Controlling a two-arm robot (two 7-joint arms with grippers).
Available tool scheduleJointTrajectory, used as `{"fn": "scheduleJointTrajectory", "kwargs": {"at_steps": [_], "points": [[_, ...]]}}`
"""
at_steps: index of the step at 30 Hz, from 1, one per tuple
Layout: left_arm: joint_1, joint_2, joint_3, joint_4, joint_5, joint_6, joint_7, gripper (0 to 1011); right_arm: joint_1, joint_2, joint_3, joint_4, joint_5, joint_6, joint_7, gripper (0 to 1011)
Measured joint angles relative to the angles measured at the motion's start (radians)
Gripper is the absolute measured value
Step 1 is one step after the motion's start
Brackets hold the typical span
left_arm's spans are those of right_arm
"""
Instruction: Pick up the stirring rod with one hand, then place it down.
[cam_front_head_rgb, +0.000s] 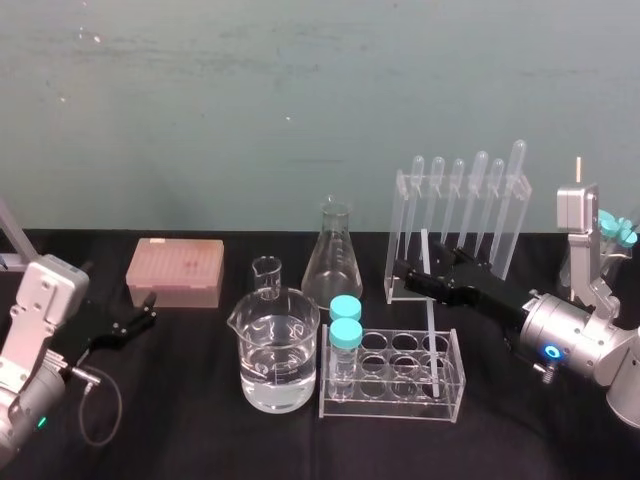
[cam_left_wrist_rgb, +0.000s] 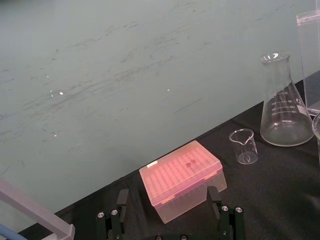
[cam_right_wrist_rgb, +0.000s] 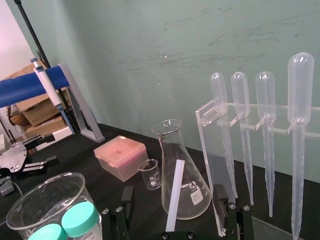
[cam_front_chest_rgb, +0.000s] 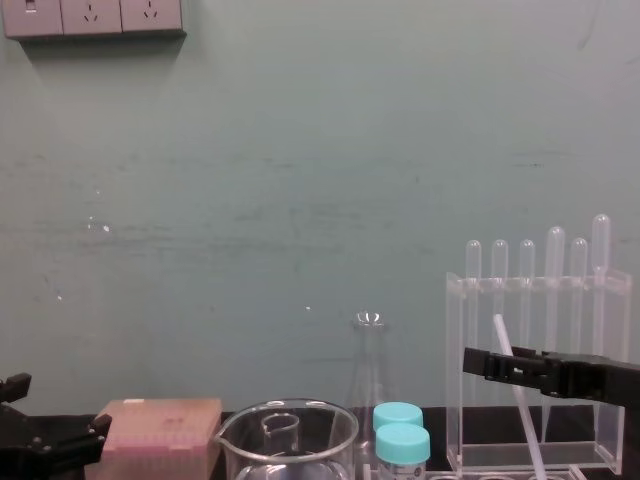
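Pipette rack (cam_front_head_rgb: 399, 235) behind stirring rod (cam_front_head_rgb: 432, 335)

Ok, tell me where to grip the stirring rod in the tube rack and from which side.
Take the stirring rod by its bare upper shaft, above the tube rack; its lower part sits in a rack hole. It leans at the rack's right end, pipette stand behind, so the open right gripper coming from the robot's right looks best; left gripper is parked far left.

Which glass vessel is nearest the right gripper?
The narrow-necked conical flask; the right gripper hangs open about the stirring rod beside it. The large beaker and small beaker stand farther left, toward the parked left gripper.
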Motion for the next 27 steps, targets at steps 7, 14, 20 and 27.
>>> {"fn": "scheduleJointTrajectory", "kwargs": {"at_steps": [7,14,20,27], "points": [[0.0,0.0,0.0,0.0,0.0,0.0,0.0,1000,0.0,-0.001,0.001,0.001,0.001,0.0,0.002,1002],[0.0,0.0,0.0,0.0,0.0,0.0,0.0,1000,0.0,-0.001,0.001,0.001,0.001,0.0,0.002,953],[0.0,0.0,0.0,0.0,0.0,0.0,0.0,1000,0.0,-0.001,0.001,0.001,0.001,0.0,0.003,795],[0.0,0.0,0.0,0.0,0.0,0.0,0.0,1000,0.0,-0.001,0.001,0.001,0.001,0.0,0.003,583]]}}
